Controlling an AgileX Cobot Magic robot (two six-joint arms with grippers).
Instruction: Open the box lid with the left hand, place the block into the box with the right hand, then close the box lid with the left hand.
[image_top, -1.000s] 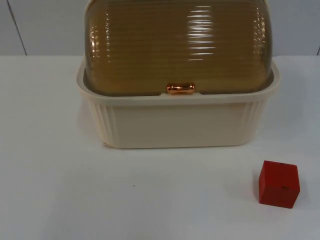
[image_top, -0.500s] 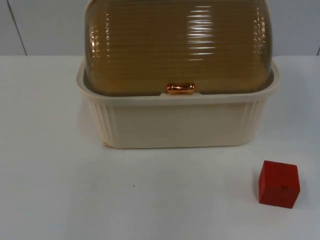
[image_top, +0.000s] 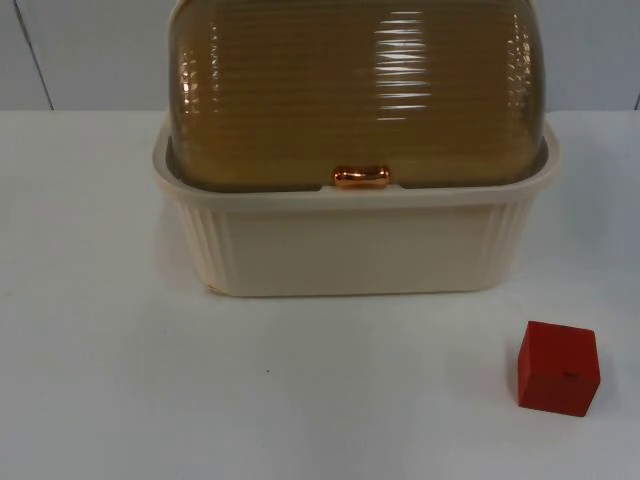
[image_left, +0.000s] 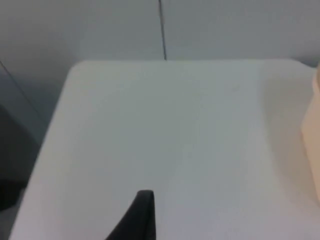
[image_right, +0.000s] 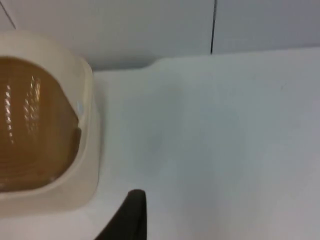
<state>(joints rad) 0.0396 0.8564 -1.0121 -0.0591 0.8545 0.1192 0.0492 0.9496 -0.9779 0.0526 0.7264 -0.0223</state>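
Block (image_top: 558, 367) seemingly far from claws.

Box (image_top: 355, 235) at the back middle of the table (image_top: 120, 380), right up by the wall (image_top: 90, 50). Lid (image_top: 355, 95) down on top, handle (image_top: 361, 177) at its front edge. Block (image_top: 557, 367) out front-right, well apart from the box.

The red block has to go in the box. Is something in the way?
Yes. The brown lid is shut over the cream box, so the red block on the table can't go in yet.
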